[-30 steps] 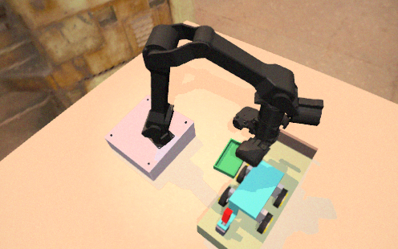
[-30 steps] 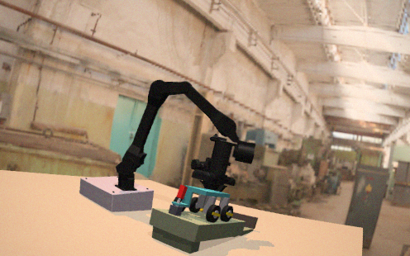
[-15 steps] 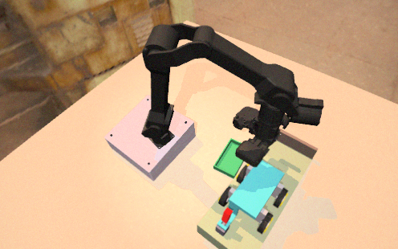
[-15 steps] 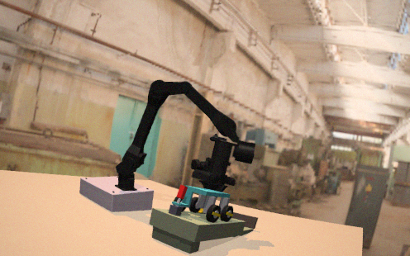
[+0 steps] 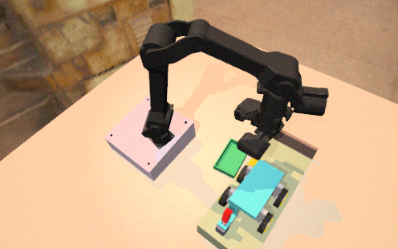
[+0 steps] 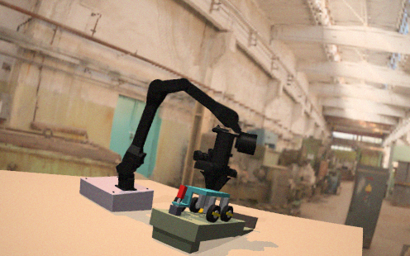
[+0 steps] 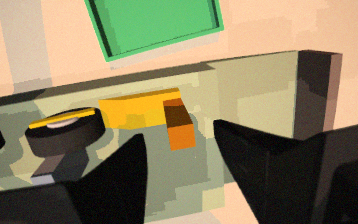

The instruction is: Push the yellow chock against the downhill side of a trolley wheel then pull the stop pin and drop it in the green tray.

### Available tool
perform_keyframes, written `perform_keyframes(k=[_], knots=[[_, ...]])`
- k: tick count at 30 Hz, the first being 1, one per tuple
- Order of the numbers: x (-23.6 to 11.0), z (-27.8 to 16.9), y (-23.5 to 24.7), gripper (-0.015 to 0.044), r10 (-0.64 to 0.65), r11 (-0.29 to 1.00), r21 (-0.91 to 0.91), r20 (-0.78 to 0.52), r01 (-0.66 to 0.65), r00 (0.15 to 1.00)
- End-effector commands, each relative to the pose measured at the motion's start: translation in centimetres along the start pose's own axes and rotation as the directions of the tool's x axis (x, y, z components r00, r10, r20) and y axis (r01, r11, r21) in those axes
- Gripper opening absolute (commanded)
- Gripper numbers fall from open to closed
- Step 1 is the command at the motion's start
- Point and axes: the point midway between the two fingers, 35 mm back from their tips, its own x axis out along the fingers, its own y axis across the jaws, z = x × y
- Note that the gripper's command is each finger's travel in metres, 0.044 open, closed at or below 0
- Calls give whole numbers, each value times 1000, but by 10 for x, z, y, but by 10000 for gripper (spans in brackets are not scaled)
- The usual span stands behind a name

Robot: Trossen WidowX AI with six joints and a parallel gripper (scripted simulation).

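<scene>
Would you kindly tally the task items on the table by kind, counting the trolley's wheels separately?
Trolley: 1
Wheels: 4
Yellow chock: 1
Stop pin: 1
Green tray: 1
Ramp: 1
Total: 9
</scene>
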Motion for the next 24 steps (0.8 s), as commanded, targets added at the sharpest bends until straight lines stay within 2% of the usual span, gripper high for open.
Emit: perform_keyframes(k=[1,7,11,15,20,24], knots=[[-14,0,0,190,4,1000,4,-2,-4,1000],[-31,0,0,190,4,1000,4,-2,-4,1000],[-23,0,0,295,1,1000,0,-1,-1,1000],[-37,-23,18,190,-14,989,144,-95,28,995],[-41,-36,55,190,29,905,425,-105,18,994],[-43,-41,89,190,73,762,648,-94,5,993]])
